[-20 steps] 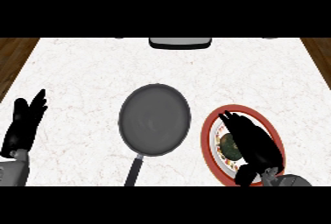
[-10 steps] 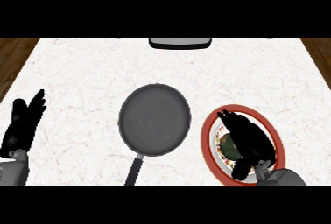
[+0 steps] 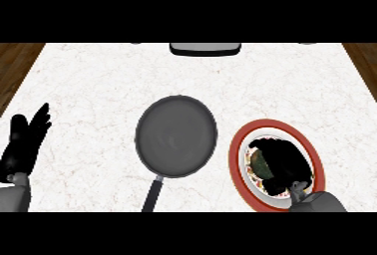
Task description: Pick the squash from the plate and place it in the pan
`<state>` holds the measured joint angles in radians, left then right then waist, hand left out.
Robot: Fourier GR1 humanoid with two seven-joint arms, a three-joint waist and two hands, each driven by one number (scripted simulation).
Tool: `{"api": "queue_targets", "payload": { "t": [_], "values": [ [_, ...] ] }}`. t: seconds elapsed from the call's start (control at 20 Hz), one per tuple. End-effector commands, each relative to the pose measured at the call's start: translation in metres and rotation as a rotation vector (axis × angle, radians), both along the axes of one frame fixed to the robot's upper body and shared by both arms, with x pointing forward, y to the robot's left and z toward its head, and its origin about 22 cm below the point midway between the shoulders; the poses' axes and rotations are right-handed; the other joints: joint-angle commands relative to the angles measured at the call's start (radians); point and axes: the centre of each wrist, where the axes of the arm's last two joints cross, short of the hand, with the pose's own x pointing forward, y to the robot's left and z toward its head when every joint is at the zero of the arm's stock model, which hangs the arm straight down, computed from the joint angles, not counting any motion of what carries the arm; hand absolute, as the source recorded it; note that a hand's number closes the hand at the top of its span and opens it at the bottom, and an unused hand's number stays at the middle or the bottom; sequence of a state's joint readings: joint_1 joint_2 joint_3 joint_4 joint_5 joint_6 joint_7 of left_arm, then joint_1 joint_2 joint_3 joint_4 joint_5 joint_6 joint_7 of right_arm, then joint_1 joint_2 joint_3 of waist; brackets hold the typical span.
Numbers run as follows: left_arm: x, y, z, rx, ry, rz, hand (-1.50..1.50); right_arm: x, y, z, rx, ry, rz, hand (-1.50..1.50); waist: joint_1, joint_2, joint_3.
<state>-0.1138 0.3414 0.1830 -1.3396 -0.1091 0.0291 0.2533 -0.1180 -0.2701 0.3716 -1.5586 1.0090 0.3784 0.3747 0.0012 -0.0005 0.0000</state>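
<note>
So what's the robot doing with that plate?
The robot's right hand is down over the red-rimmed plate, its fingers curled round the green squash lying there. The squash is not lifted yet. The dark pan sits just left of the plate with nothing in it, waiting. The left hand rests open at the counter's left edge, fingers up.

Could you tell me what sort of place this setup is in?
Most likely a kitchen: a pale marbled counter carries a dark pan and a red-rimmed plate with a squash on it, under the right hand.
</note>
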Motion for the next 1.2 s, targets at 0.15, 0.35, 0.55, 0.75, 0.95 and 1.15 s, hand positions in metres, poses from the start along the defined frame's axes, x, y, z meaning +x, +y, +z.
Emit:
{"api": "queue_targets", "payload": {
  "t": [0.15, 0.35, 0.55, 0.75, 0.95, 1.15],
  "values": [
    [-0.004, 0.001, -0.015, 0.020, 0.002, 0.012, 0.00, -0.009, 0.018, -0.009, -0.050, -0.141, 0.049, 1.50, -0.002, 0.000, 0.000],
    [0.005, -0.022, 0.003, -0.007, -0.008, -0.006, 0.00, 0.004, 0.008, -0.015, -0.046, -0.133, 0.047, 1.50, -0.001, 0.000, 0.000],
    [-0.005, -0.004, -0.008, -0.004, -0.015, -0.003, 0.00, 0.016, -0.008, 0.011, 0.022, -0.140, 0.017, 1.50, 0.000, 0.000, 0.000],
    [0.006, 0.013, 0.009, 0.007, 0.001, 0.006, 0.00, -0.032, -0.069, 0.009, 0.020, -0.119, 0.049, 1.50, -0.011, -0.001, 0.000],
    [-0.004, 0.004, -0.024, 0.024, 0.004, 0.017, 0.00, -0.046, -0.090, 0.005, 0.082, -0.188, 0.021, 1.50, -0.011, 0.000, 0.000],
    [0.016, -0.003, 0.006, 0.007, -0.002, 0.015, 0.00, -0.043, -0.083, 0.041, 0.181, -0.532, 0.117, 1.50, -0.027, -0.004, 0.001]
  ]
}}
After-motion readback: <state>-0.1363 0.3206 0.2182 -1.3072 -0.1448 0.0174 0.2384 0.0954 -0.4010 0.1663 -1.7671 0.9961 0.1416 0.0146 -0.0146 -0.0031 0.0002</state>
